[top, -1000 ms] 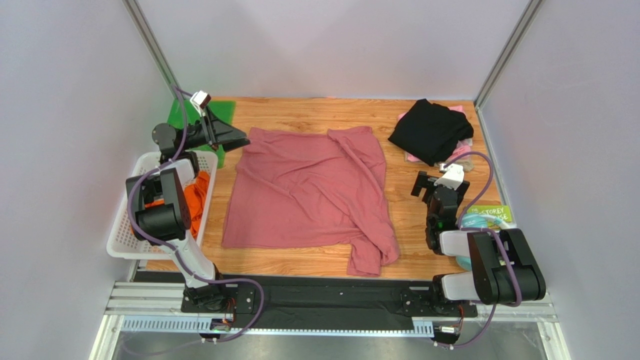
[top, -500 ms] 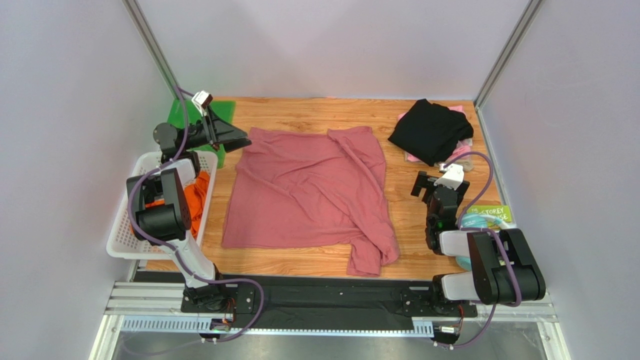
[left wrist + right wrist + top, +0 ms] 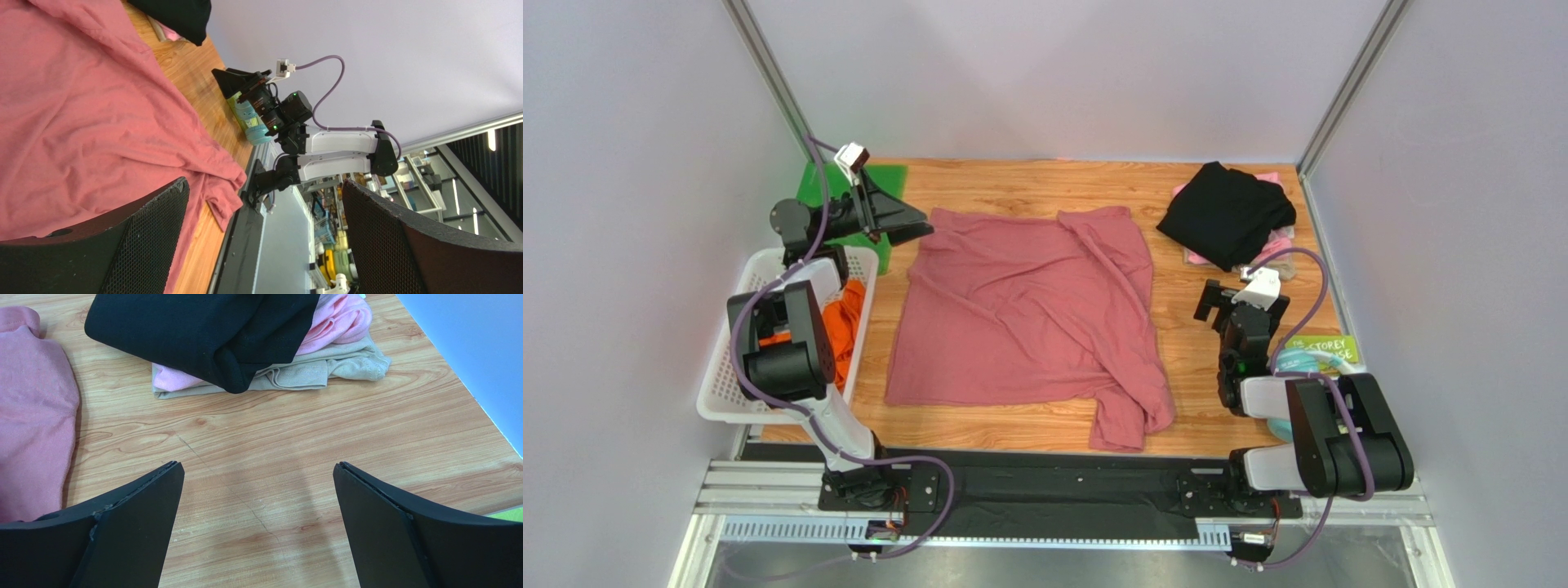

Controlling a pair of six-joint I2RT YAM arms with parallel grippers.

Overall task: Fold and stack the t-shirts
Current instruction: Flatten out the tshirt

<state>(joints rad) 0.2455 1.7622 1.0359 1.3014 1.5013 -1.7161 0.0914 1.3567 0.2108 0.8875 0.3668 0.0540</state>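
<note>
A large dusty-rose t-shirt [image 3: 1026,312] lies spread and wrinkled across the middle of the wooden table, one sleeve bunched at its near right corner [image 3: 221,184]. At the back right, a folded black t-shirt [image 3: 1225,211] tops a small stack with a pale pink one [image 3: 334,318] under it. An orange t-shirt [image 3: 844,328] sits in the basket. My left gripper [image 3: 913,227] hovers open at the rose shirt's far left corner, holding nothing [image 3: 264,184]. My right gripper [image 3: 1212,304] stands open over bare wood [image 3: 258,465] between the rose shirt and the stack.
A white mesh basket [image 3: 725,368] stands at the left edge, with a green mat [image 3: 817,184] behind it. A beige cloth [image 3: 319,370] lies at the bottom of the stack. A teal packet [image 3: 1320,355] rests at the right edge. Grey walls enclose three sides.
The left arm's elbow has shifted slightly toward the near edge. Both grippers and all the shirts stay where they were.
</note>
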